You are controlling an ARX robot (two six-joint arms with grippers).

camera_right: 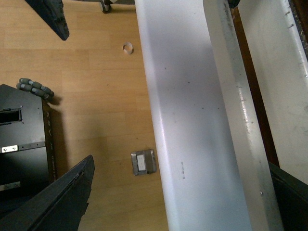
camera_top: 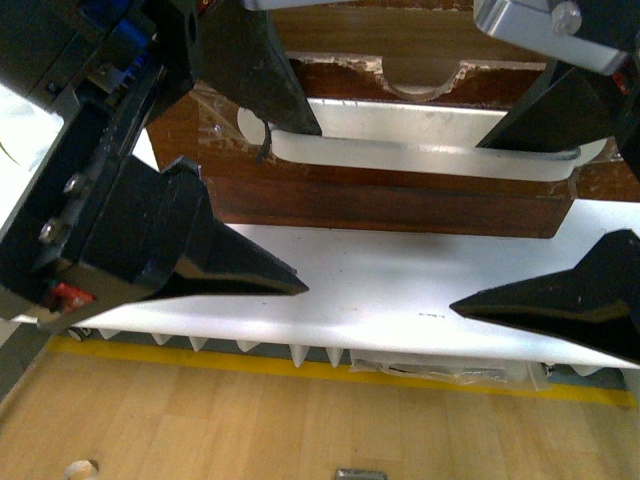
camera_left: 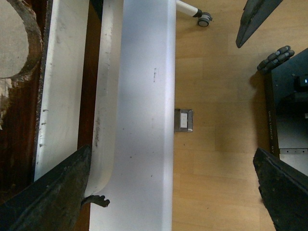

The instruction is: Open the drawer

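Observation:
The dark brown drawer (camera_top: pixel 400 205) faces me, with a half-round notch (camera_top: pixel 420 82) in its chipped top edge and a long white handle (camera_top: pixel 420 158) across its front. My left gripper (camera_top: pixel 300 210) is open wide at the handle's left end: one finger lies against the handle, the other hangs over the white table. My right gripper (camera_top: pixel 468 225) is open wide at the handle's right part in the same way. In the left wrist view the handle (camera_left: pixel 108 96) runs beside one finger (camera_left: pixel 57 192). In the right wrist view the handle (camera_right: pixel 236 96) lies between the open jaws.
A white table (camera_top: pixel 400 290) stands in front of the drawer, with its edge over the wooden floor. A yellow line (camera_top: pixel 300 368) marks the floor. A metal floor plate (camera_left: pixel 183 120) and the black robot base (camera_left: pixel 288 110) lie below. A caster wheel (camera_left: pixel 204 20) shows by the table.

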